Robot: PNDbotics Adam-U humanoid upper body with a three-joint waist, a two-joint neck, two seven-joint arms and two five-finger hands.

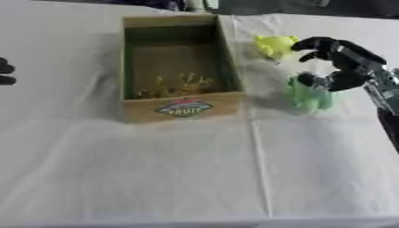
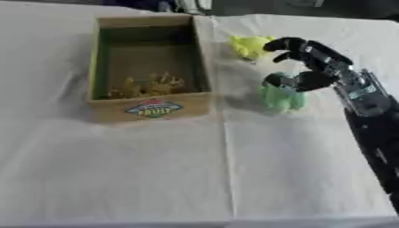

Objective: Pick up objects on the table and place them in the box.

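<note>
Your right hand [image 2: 311, 67] fingers curled, holding nothing; green toy [image 2: 282, 97] just below thumb (may tip if nudged).

Both eyes are looking down from the robot's head onto the tabletop [image 1: 156, 178], facing forward and fairly near. They are sharing almost the whole scene — the box [image 1: 181, 107] is sitting further left in the right eye's view — shifted only slightly sideways.

The box [image 1: 181, 67] stands on the surface [image 1: 195, 169]. Two small objects lie right of it, one [image 1: 274, 45] behind the other [image 1: 310, 95]; the right hand [image 2: 311, 62] is above them.
</note>
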